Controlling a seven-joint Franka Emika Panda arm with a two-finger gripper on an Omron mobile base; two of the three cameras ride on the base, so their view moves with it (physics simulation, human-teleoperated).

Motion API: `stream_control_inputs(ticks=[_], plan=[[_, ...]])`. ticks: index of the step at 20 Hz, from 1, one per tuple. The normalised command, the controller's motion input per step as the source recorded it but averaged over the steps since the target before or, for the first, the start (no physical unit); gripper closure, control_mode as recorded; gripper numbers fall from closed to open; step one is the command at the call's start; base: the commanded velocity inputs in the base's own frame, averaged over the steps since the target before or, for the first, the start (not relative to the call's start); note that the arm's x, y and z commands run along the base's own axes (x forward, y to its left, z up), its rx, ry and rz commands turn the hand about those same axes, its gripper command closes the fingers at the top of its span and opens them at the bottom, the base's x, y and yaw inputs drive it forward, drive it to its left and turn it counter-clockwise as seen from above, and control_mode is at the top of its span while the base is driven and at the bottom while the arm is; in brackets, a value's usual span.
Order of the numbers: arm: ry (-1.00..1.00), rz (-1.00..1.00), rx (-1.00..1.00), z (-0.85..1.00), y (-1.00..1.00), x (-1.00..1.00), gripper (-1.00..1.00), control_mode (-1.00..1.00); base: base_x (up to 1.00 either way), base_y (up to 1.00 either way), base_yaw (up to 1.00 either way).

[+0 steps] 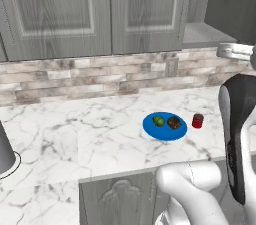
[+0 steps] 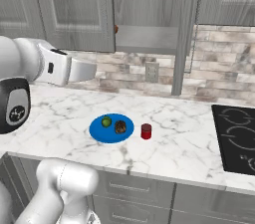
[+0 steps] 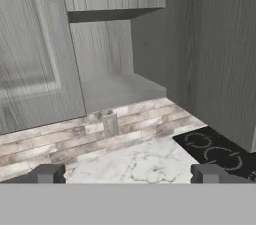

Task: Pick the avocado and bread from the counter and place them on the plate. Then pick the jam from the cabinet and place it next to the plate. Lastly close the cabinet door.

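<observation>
The blue plate point(image 1: 151, 128) point(image 2: 97, 132) lies on the white marble counter point(image 1: 75, 134) point(image 2: 184, 133). On it sit the green avocado point(image 1: 158, 120) point(image 2: 106, 121) and, to its right, the dark brown bread point(image 1: 174, 122) point(image 2: 120, 127). The red jam point(image 1: 198, 121) point(image 2: 146, 131) stands upright on the counter just right of the plate. Above, the cabinet point(image 1: 205, 34) point(image 2: 144, 39) point(image 3: 120, 89) stands open, its door point(image 2: 187, 29) point(image 3: 210, 54) swung out. My gripper point(image 3: 128, 174) is open and holds nothing, up in the air facing the open cabinet, the door to its right.
A black cooktop point(image 2: 236, 138) point(image 3: 215, 151) is set into the counter at the right. A wall outlet point(image 2: 152, 72) point(image 3: 110, 125) sits in the brick backsplash. A small orange-brown ball point(image 2: 116, 29) peeks out at the shelf's left edge. A grey appliance point(image 1: 5, 149) stands far left.
</observation>
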Motion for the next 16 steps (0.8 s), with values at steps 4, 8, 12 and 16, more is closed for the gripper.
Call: stream_control_inputs(ticks=[4,8,12,16], plan=[[0.1,0.03,0.05,0.12,-0.15,-1.0,-1.0,-1.0,0.0,0.0,0.0],[0.09,0.04,0.02,0.05,-0.07,-1.0,-1.0,-1.0,0.0,0.0,0.0],[0.03,-0.01,0.04,0.0,-0.19,-0.88,-1.0,-1.0,0.0,0.0,0.0],[0.0,-0.13,0.07,0.0,-0.48,-0.68,-1.0,-1.0,0.0,0.0,0.0]])
